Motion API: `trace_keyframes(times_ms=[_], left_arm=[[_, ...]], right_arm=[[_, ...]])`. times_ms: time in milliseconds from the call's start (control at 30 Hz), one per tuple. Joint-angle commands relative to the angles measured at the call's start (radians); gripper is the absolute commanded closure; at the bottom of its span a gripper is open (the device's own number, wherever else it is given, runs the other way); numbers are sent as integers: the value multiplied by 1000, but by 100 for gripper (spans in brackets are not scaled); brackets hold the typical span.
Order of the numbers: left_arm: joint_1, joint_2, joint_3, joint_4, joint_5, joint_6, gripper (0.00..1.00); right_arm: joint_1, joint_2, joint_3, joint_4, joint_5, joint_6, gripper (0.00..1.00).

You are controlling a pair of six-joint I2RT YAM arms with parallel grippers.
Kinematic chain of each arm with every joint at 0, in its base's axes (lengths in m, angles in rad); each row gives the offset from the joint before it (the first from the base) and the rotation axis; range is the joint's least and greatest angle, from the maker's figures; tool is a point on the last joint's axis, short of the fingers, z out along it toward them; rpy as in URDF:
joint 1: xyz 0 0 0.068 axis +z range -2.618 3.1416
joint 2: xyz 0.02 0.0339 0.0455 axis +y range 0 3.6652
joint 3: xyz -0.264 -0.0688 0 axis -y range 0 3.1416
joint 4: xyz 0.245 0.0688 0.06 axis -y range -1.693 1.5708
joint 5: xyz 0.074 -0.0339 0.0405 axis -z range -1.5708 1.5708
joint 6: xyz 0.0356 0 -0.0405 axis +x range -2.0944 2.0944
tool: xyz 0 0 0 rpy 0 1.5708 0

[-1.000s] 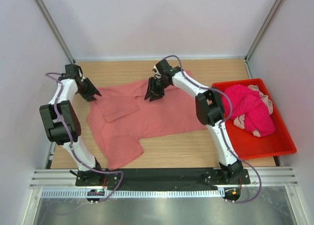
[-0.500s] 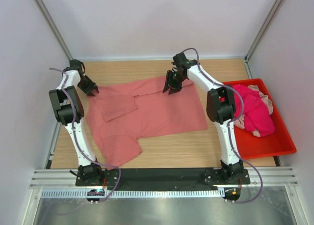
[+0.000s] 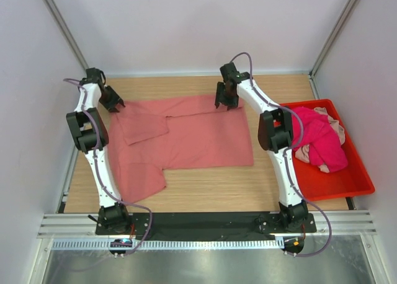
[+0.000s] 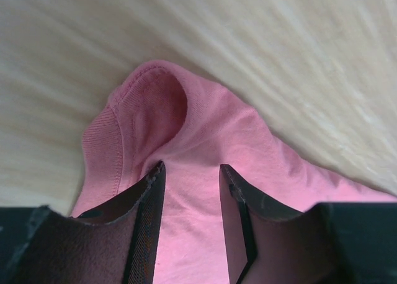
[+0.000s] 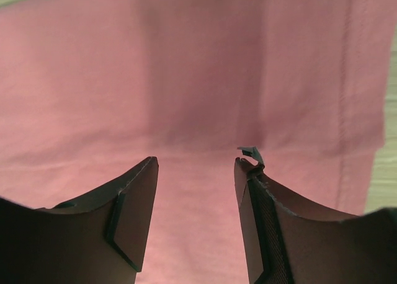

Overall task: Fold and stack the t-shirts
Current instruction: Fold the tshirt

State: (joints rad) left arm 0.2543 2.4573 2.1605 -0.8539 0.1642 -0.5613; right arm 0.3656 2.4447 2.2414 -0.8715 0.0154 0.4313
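Salmon t-shirt [image 3: 192, 135] flat on table [image 3: 205, 188], long axis running left to right. Whole body lies on near side of both my tools. Left tool [image 3: 116, 104] at far-left corner, jaws part-open over hemmed curl of cloth, nothing pinched that I can see. Right tool [image 3: 227, 104] at far edge near right end, jaws wide, cloth below. Likely next: grab far edge, draw toward me. Magenta shirts [image 3: 316, 138] wait in red bin [image 3: 335, 194], nearer right arm.
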Motion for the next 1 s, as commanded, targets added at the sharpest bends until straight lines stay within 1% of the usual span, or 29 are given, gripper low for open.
trace_keyframes(times_ms=[0, 67, 133, 300, 367, 400, 500, 533, 567, 600, 667, 767, 800, 833, 967], left_arm=[[8, 52, 7, 150, 118, -5, 58], [7, 72, 10, 223, 185, -55, 57], [7, 95, 27, 259, 243, -93, 57], [-15, 123, 41, 415, 310, -208, 57], [-24, 130, 48, 475, 337, -248, 55], [-29, 132, 74, 481, 339, -273, 53], [-39, 138, 131, 467, 353, -284, 50], [-46, 129, 145, 455, 345, -281, 47], [-46, 115, 142, 449, 337, -276, 46], [-46, 71, 131, 431, 309, -272, 45], [-44, 22, 105, 405, 276, -243, 42], [-41, -67, 102, 314, 210, -183, 36], [-40, -113, 101, 290, 174, -167, 32], [-33, -138, 88, 245, 150, -141, 25], [-21, -271, 52, 169, 39, -69, 21]], right_arm=[[-49, 48, 27, 46, 96, -11, 41], [-68, 68, 29, 62, 95, -3, 41], [-91, 97, 37, 68, 86, -3, 41], [-139, 149, 63, 66, 100, -5, 41], [-165, 171, 84, 68, 100, -12, 41], [-172, 178, 96, 66, 86, -26, 41], [-188, 198, 148, 78, 49, -72, 41], [-185, 201, 164, 81, 34, -103, 40], [-186, 206, 193, 86, 9, -117, 38], [-186, 211, 213, 78, -47, -124, 37], [-186, 215, 279, 55, -58, -109, 36], [-186, 157, 252, 74, -95, -63, 33], [-186, 121, 242, 80, -94, -54, 32], [-186, 100, 238, 77, -80, -37, 30], [-186, 28, 271, 0, -42, -17, 28]])
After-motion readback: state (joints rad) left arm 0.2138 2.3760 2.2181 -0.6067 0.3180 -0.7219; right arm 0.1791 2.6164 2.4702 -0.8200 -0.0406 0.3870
